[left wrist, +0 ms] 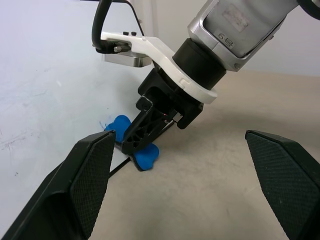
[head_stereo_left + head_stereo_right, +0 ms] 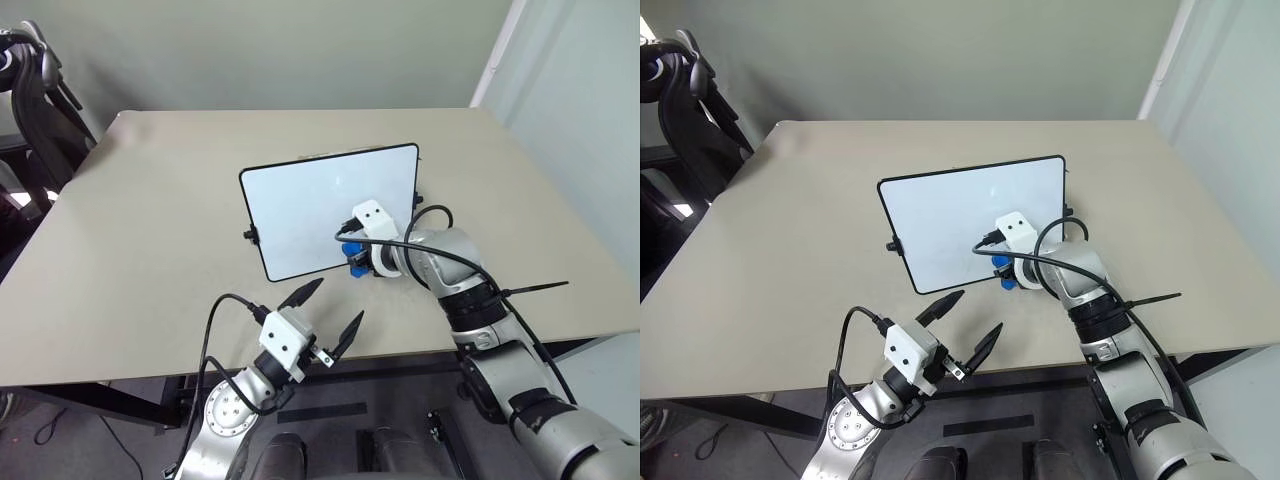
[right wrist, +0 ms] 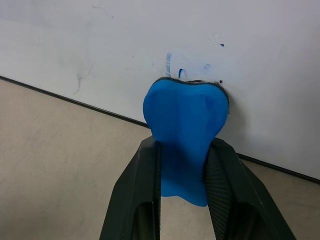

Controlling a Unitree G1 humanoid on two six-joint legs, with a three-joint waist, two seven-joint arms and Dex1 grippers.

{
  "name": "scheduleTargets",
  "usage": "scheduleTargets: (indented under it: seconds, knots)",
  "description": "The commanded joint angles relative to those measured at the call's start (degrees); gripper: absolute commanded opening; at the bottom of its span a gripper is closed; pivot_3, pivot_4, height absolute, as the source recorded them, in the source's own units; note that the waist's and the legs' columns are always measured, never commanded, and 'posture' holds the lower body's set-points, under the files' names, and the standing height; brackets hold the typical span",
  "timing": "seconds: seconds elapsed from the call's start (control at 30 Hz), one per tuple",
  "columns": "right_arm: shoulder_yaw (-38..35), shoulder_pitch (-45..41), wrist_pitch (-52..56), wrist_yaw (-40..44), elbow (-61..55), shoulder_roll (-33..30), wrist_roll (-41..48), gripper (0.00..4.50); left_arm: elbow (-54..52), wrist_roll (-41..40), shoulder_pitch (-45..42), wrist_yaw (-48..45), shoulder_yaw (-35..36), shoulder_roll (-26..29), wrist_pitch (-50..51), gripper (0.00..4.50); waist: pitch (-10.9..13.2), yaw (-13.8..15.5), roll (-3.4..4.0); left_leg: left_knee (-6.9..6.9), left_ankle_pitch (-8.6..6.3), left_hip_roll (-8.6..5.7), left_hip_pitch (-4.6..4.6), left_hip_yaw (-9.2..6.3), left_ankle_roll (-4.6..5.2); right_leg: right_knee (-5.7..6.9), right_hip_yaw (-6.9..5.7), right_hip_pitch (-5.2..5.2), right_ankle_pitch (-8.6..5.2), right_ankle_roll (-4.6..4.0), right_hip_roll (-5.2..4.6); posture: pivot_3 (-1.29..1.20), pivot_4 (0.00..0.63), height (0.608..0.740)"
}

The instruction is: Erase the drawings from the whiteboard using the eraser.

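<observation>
- Whiteboard [image 2: 320, 205] stands upright mid-counter [image 2: 150, 250], slightly askew; right pincer [image 3: 182, 175] works at its bottom edge, toward the right corner.
- Eraser [image 3: 186, 125] is clamped between the right pincer's two black fingers, jaws closed tight on its narrow waist; wide end pressed to the board just inside the frame.
- Drawings [image 3: 172, 62]: faint blue pen strokes peek out right past the eraser's leading edge, plus a few specks nearby. So wiping is underway but not done, by my read; marks remain to rub off.
- Rest of board looks mostly clean, only faint grey smudges & hairline scuffs.
- Left pincer [image 2: 327, 312] hovers over the counter's near edge, jaws spread wide, holding nothing, apart from the board.
- Materials: board = glossy white sheet, thin black frame, rounded corners, small black knobs at side edges. Eraser = bright blue, smooth, lobed shape w/ dark felt-like strip on its wiping face. Counter = matte beige, plain. Pincer fingers = black, finely textured pads.
</observation>
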Motion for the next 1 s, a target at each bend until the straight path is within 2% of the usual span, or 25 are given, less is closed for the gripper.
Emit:
scheduleTargets:
  seconds: [0.03,0.17,0.33,0.53,0.8,1.0]
  knots:
    - [1.3,-1.0,0.5,1.9,-2.2,0.4,1.4,1.16,-2.6,-0.1,0.1,0.2,0.0,-0.3,-0.6,4.5,0.0,0.0,0.0,0.0,-0.01,0.0,0.0,0.0,0.01,0.0,0.01,-0.01,0.0,0.0,0.01,0.0,0.15,0.73]
    - [1.7,-0.9,0.4,2.6,-3.0,0.3,1.6,1.16,-2.4,0.0,0.0,0.2,-0.1,-0.3,-0.7,4.5,0.0,0.0,0.01,0.0,-0.01,0.0,-0.01,0.01,0.01,0.0,0.05,-0.02,0.0,0.0,0.03,0.0,0.15,0.73]
    - [-3.6,-3.7,-2.7,-0.8,-0.5,1.4,0.7,1.16,-2.0,-0.2,-0.3,0.1,0.2,-0.3,-0.8,4.5,0.0,0.1,0.05,0.04,-0.02,-0.01,-0.04,0.01,0.02,0.0,0.12,-0.05,0.0,-0.01,0.03,0.0,0.15,0.73]
    - [-5.6,-4.3,-2.2,-2.4,-0.4,1.2,0.5,1.16,-1.5,-0.3,-0.5,-0.1,0.3,-0.3,-1.0,4.5,0.0,0.1,0.05,0.06,-0.21,-0.04,-0.05,0.03,-0.19,0.01,0.22,-0.08,0.05,-0.1,0.03,0.0,0.15,0.73]
    - [-0.9,-0.4,1.0,-0.8,0.3,1.6,1.3,1.16,-1.0,-0.3,-0.5,-0.3,0.2,-0.3,-1.2,4.5,0.0,0.1,0.04,0.09,-0.19,-0.05,-0.04,0.04,-0.16,0.02,0.25,-0.08,0.09,-0.15,0.06,0.0,0.15,0.73]
    - [-1.0,-0.2,0.9,-1.2,4.6,2.2,0.8,1.16,-1.2,-0.2,-0.4,-0.1,0.3,-0.3,-1.2,4.5,-0.2,0.0,0.14,0.31,-0.15,-0.04,-0.01,0.03,0.18,0.02,0.28,-0.02,0.0,0.01,0.09,0.0,0.15,0.73]
